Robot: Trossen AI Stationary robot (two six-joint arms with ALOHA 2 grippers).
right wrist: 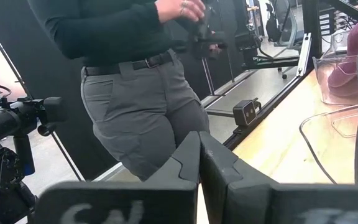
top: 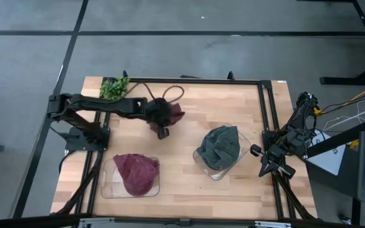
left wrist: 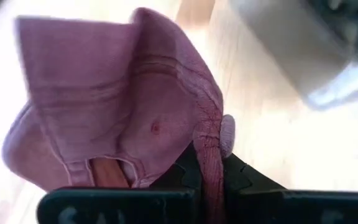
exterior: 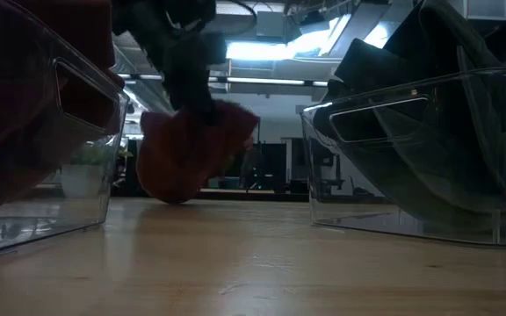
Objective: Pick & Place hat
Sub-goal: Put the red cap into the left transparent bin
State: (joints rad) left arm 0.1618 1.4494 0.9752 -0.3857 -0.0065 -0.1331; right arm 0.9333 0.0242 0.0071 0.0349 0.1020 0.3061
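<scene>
I see left hand (top: pixel 162 120) clamped shut on the maroon hat (top: pixel 172 111), up off the surface (top: pixel 189 183) beyond the grey-hat bin (top: pixel 220 166); right hand (top: pixel 266 154) closed, empty, beside that bin.

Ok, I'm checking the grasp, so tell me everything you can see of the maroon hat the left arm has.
The maroon hat is a soft, faded cloth cap with stitched panel seams and a top button. It hangs crumpled from the shut left gripper, which pinches a seam fold. In the low view it looks raised off the wooden table, between the two clear bins.
</scene>
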